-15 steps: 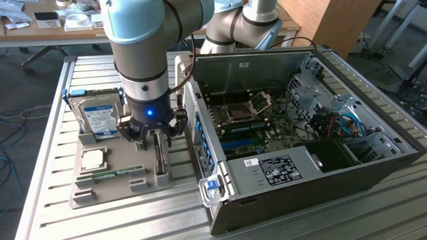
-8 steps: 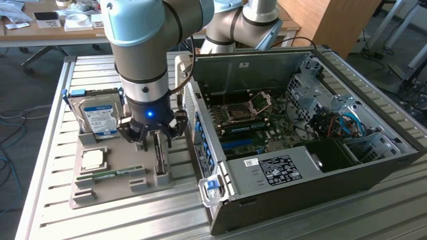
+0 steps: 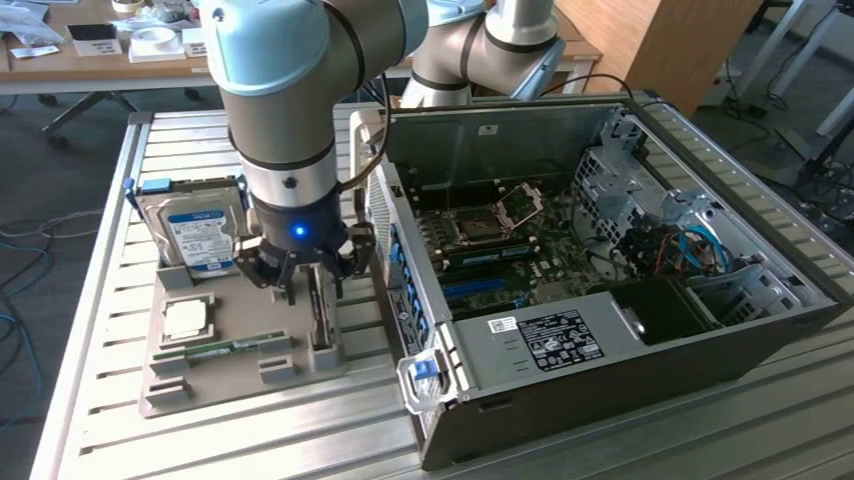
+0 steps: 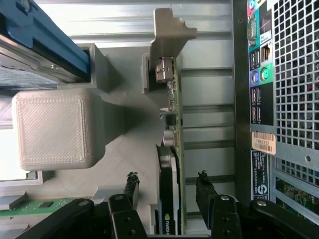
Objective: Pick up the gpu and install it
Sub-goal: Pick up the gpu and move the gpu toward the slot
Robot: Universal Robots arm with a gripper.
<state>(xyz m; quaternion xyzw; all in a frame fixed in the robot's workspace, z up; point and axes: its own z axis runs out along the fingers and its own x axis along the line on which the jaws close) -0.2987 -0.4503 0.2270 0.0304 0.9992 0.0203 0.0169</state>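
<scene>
The gpu (image 3: 320, 312) stands on its edge in a slot of the tan holder tray (image 3: 238, 388), just beside the open computer case. In the wrist view the gpu (image 4: 172, 149) appears edge-on, with its grey-tan end bracket (image 4: 167, 31) at the far end and a black face near the fingers. My gripper (image 3: 304, 285) hangs straight down over the card. In the wrist view my gripper (image 4: 167, 181) is open and straddles the card. One black fingertip (image 4: 131, 185) stands apart from one face, and there is also a gap between the other face and the second fingertip (image 4: 204, 185).
A silver hard drive (image 3: 200, 235) stands upright in the tray behind the arm. A CPU (image 3: 187, 318) and a green RAM stick (image 3: 220, 348) lie in front of it. The computer case (image 3: 694, 330) lies open with its motherboard (image 3: 487, 235) exposed; its rear panel (image 4: 279, 74) is close beside the card.
</scene>
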